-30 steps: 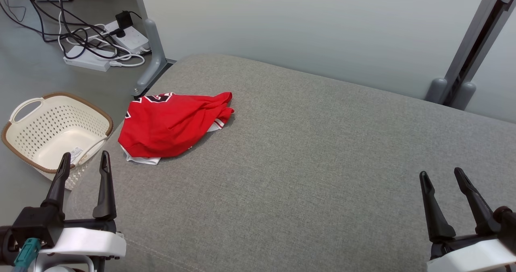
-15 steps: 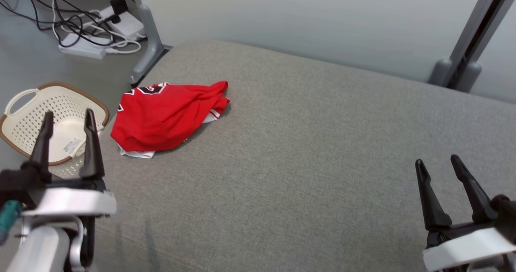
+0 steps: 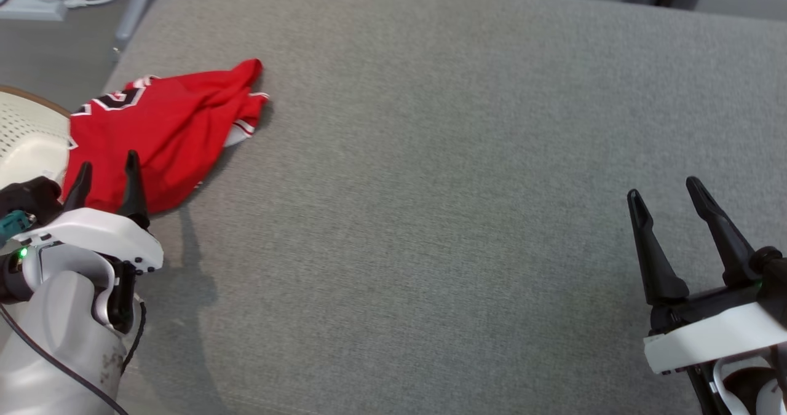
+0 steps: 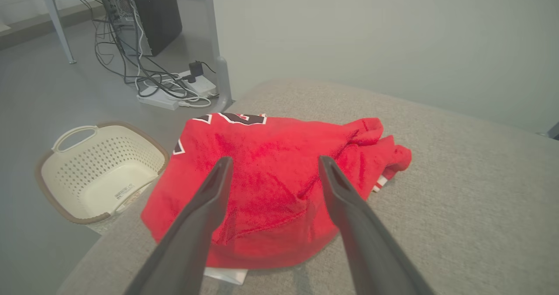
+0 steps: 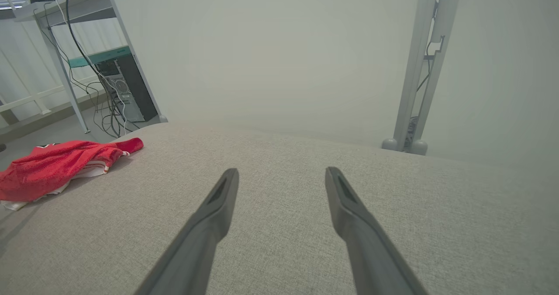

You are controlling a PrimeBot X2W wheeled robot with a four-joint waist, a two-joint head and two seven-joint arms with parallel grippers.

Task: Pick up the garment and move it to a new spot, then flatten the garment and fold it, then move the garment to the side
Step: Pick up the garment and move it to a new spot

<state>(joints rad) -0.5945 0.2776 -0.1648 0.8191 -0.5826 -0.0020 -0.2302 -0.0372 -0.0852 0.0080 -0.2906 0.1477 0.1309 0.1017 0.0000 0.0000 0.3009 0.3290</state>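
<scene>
1. Left gripper [image 3: 106,168] stands with its two dark tapered fingers spread wide, grasping nothing; it hangs over the near part of the garment [image 3: 160,126], fingers pointing at the red cloth. Whether the tips touch the cloth I cannot tell.
2. Right gripper [image 3: 663,189] is likewise released and holds nothing, over bare fabric near the bench's right edge, well apart from the garment.
3. A basket [image 4: 105,164] stands on the floor just beside the bench's left edge, next to the garment. It is cream plastic, rounded, with a brown rim, a loop handle and walls pierced by rows of small holes. On its smooth bottom lies a small printed label.
4. The garment lies crumpled near the far left corner of the bench [image 3: 430,187], reaching its left edge. It is bright red knit cloth, bunched into soft folds, with black-and-white lettering along its far side, striped trim at its right end and a white layer peeking out under its near edge.
5. The bench is padded and covered in coarse grey woven fabric, with rounded edges.
6. On the floor beyond the far left corner, a white power strip [image 4: 174,96] sits among tangled black and white cables, beside a grey metal leg [image 4: 218,67] and a black computer tower [image 4: 153,15].
</scene>
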